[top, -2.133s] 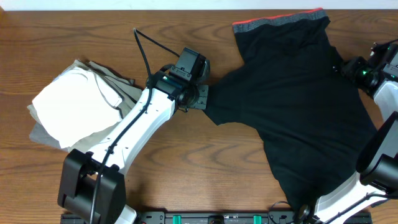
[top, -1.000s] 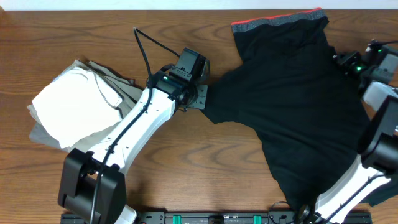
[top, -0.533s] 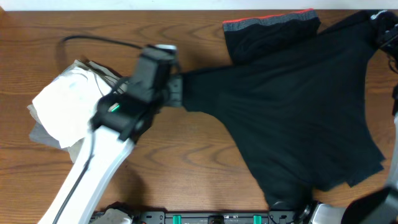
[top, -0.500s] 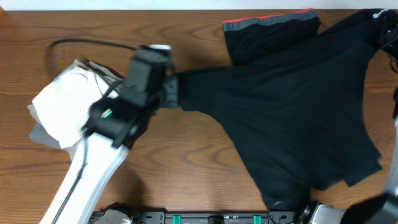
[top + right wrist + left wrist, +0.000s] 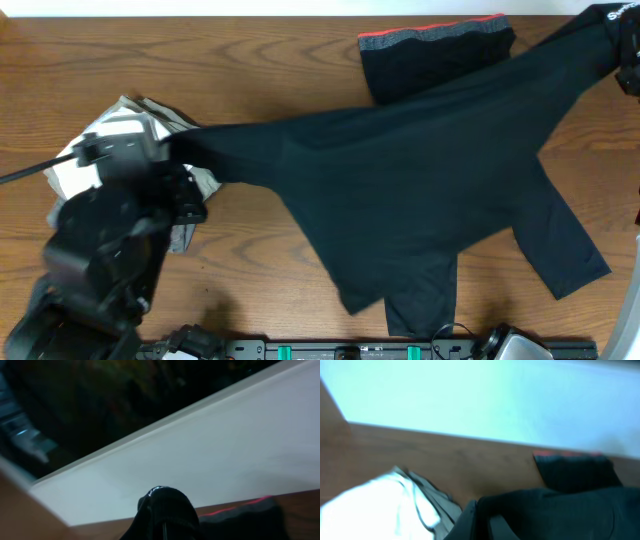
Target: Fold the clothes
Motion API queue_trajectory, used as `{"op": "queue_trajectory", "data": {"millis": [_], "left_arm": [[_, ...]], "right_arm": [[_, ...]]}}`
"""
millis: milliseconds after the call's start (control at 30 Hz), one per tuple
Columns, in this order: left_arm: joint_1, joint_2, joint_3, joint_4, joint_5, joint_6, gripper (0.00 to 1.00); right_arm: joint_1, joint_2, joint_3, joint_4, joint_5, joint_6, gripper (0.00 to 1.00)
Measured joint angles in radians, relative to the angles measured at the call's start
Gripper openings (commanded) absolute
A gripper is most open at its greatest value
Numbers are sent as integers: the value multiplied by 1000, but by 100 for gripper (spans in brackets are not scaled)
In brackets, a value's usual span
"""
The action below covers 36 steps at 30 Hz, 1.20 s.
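- My left jaws are clenched on one end of the black shirt (image 5: pixel 400 190), right over the near edge of the pale clothes pile (image 5: pixel 95 165).
- Half a second ago that end was well right of the pile. It has since been pulled left.
- My right jaws are at the far right corner of the table (image 5: pixel 250 60), about where they were half a second ago. They look clamped on the shirt's other end, though bunched cloth hides the fingers in the right wrist view.
- The shirt is stretched in a long diagonal band between the two grips. Two seconds ago it lay bunched on the right half.
- The lower part of the shirt now sits nearer the table's front middle, with one leg of the red-banded trousers showing from under it at the lower right.
- The left arm (image 5: pixel 100 260) has swung to the front left and is blurred.
- The dark garment with a red band (image 5: pixel 430 55) at the far edge is unmoved, partly under the shirt.
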Motion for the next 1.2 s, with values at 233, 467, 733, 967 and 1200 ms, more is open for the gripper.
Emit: {"op": "queue_trajectory", "data": {"millis": [233,467,733,967,1200], "left_arm": [[2,-6,89,22,-90,49,6],[3,1,189,-16,-154,87,6],[4,-12,428,-148,-203,125,6],[5,-12,444,-206,-266,139,6],[8,181,396,-195,-342,146,6]], "right_arm": [[9,0,0,19,-131,21,1],[9,-40,0,38,-217,25,1],[1,-203,0,40,-261,78,2],[2,-195,4,-39,-277,120,1],[104,-50,5,-88,-256,111,2]]}}
